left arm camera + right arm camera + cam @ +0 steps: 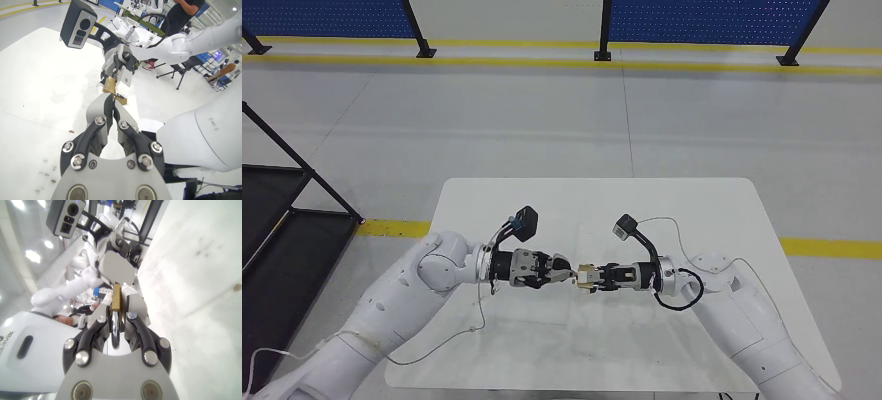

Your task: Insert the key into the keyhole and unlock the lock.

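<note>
My right hand grips the lock, my left hand pinches the key against its base: insertion, I judge, needing straight seating, then a turn.

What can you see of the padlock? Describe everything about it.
The padlock is a small brass-coloured block with a shiny silver shackle. The right gripper clamps its body between white-padded fingers, above the table, with the shackle toward its wrist. The left gripper, shut on what seems the key, meets the lock's opposite end.
</note>
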Controlling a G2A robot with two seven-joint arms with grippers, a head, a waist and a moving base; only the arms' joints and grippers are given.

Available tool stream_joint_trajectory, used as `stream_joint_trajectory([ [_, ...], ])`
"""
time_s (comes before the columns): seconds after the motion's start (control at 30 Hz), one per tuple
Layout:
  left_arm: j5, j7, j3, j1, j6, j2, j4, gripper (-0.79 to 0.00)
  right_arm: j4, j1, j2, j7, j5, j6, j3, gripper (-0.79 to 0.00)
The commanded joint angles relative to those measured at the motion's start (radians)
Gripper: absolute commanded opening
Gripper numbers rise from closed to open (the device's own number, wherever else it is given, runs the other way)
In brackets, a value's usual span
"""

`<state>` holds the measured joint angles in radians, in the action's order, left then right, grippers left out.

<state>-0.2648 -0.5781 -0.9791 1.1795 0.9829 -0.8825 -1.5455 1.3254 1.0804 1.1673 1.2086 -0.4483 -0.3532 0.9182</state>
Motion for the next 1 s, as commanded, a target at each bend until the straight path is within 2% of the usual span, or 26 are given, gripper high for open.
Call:
stream_joint_trajectory([
  [0.0,-0.043,0.028,-0.009,0.014,0.002,0.000,-0.011,-0.785,0.000,0.000,0.000,0.000,0.000,0.000,0.000,-0.785],
  [0.73,-0.497,0.331,-0.102,0.117,0.008,-0.009,-0.112,-0.785,0.000,0.000,0.000,0.000,0.000,0.000,0.000,-0.785],
  [0.97,-0.688,0.418,-0.126,0.153,-0.056,-0.012,-0.165,-0.785,0.000,0.000,0.000,0.000,0.000,0.000,0.000,-0.785],
])
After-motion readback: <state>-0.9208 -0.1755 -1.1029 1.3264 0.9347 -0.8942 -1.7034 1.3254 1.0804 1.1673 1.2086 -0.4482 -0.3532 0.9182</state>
